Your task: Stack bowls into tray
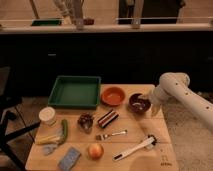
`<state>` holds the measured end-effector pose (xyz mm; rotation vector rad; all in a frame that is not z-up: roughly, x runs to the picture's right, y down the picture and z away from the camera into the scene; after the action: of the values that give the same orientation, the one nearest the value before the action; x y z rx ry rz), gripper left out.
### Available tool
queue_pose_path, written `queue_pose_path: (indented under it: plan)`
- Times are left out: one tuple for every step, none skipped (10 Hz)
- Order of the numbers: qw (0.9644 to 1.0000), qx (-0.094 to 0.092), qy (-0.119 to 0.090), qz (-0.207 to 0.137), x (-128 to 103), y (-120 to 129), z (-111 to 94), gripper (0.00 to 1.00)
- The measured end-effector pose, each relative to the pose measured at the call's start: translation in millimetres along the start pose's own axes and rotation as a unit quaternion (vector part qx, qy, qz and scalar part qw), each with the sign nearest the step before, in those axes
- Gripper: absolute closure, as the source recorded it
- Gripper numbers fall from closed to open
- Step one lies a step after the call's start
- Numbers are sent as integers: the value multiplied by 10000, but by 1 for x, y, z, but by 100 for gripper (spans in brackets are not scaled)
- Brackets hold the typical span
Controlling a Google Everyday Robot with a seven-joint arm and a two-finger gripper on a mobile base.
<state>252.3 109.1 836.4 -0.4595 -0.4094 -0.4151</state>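
The green tray (75, 92) lies at the table's back left and holds nothing. The orange bowl (113, 95) sits just right of it. The dark maroon bowl (139, 103) sits right of the orange bowl. My gripper (146, 102) is at the maroon bowl's right rim, at the end of the white arm coming in from the right. Its fingertips are in view beside the bowl, above the table.
A white cup (48, 115), a green vegetable (64, 130), a blue sponge (69, 158), an apple (95, 150), a fork (111, 134), a dark striped block (107, 118), a small dark object (86, 121) and a white brush (134, 148) lie on the front of the wooden table.
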Motion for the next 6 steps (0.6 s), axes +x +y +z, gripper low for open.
queue_pose_path:
  plan:
    - [10000,14,-70,-4,1,3,4,20]
    - [9999,16,-141,-19,0,4,8,20]
    - [9998,-6,-204,-37,-2,6,13,20]
    - [9997,-32,-254,-50,-2,8,19,20]
    - [9996,-53,-284,-49,-2,10,23,20]
    - [9995,-71,-301,-44,-1,11,26,20]
